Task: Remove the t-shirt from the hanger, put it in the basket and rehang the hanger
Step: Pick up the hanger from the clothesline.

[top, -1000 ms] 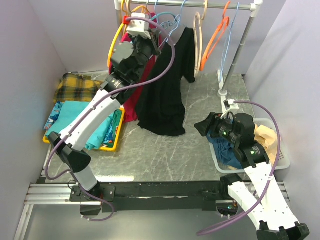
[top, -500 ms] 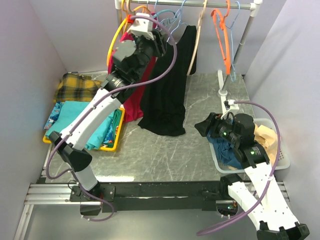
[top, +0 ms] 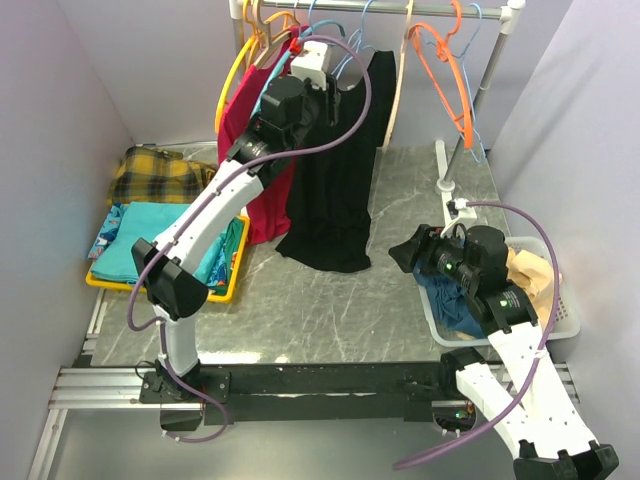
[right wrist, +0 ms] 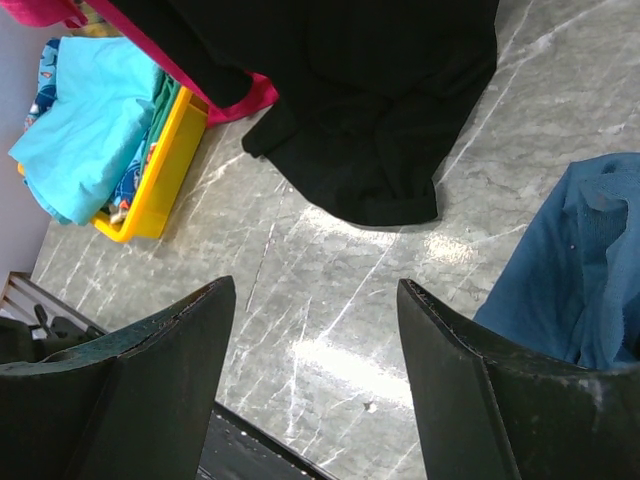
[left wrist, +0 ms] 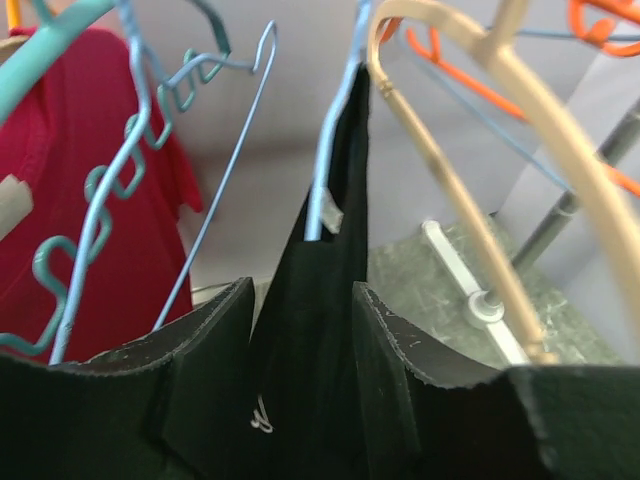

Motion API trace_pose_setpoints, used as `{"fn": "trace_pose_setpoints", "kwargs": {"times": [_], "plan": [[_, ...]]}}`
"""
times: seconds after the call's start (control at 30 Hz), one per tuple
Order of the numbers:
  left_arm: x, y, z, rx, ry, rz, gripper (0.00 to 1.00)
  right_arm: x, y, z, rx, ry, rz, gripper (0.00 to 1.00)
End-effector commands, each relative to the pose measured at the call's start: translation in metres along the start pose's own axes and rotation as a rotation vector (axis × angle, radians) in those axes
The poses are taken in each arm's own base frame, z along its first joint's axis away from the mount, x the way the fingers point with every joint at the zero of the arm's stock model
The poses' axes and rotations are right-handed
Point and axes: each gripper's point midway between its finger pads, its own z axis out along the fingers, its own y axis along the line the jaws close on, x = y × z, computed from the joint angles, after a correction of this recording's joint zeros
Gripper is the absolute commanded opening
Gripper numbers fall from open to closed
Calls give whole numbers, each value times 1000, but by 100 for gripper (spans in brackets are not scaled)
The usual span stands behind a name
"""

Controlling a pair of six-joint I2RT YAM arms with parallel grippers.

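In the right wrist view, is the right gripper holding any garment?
No, the right gripper stands open with only bare table between its jaws; the black t-shirt lies beyond them.

t-shirt (top: 335,170) on hanger (left wrist: 335,120), bin (top: 235,285) left — basket (top: 565,320) right

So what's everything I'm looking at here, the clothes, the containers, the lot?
clothes rail: one, metal, across the back
hangers: several, beige, orange, yellow, pale blue, on the rail
black t-shirt: one, hanging mid-rail, hem reaching the table
red shirt: one, hanging left of the black one
yellow tray: one, left side, holding folded turquoise clothes
plaid cloth: one, yellow and dark, behind the tray
white basket: one, right side, holding a blue garment and a tan garment
table: one, grey marbled
left gripper: one, black, up at the rail, open, fingers either side of the black t-shirt
right gripper: one, black, open and empty, near the basket
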Motion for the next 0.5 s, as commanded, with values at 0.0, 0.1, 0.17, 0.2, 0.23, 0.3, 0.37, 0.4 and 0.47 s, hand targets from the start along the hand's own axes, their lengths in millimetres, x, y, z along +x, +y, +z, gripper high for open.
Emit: {"fn": "trace_pose_setpoints", "kwargs": {"times": [0.0, 0.1, 0.17, 0.2, 0.23, 0.3, 0.37, 0.4, 0.47], "plan": [[-21, 0, -4, 35, -32, -20, 50, -4, 1, 3, -10, -19, -19, 73], [-11, -2, 0, 57, -6, -17, 43, -4, 0, 4, -11, -17, -14, 73], [-9, -3, 1, 69, -1, -18, 31, -3, 0, 4, -8, -15, -13, 73], [-8, -4, 1, 74, 2, -17, 27, -3, 0, 4, -7, -17, -13, 73], [-5, -7, 3, 88, 10, -16, 19, -3, -1, 4, -3, -17, -12, 73], [-9, -9, 3, 97, 8, -15, 16, -3, -2, 4, -1, -18, -9, 73], [-5, -10, 5, 106, 25, -6, 18, -4, 0, 4, -6, -21, -11, 73], [-3, -10, 6, 109, 31, 1, 18, -3, -1, 4, -5, -19, -9, 73], [4, -12, 7, 121, 49, 6, 19, -4, -1, 4, -4, -20, -8, 73]]}}
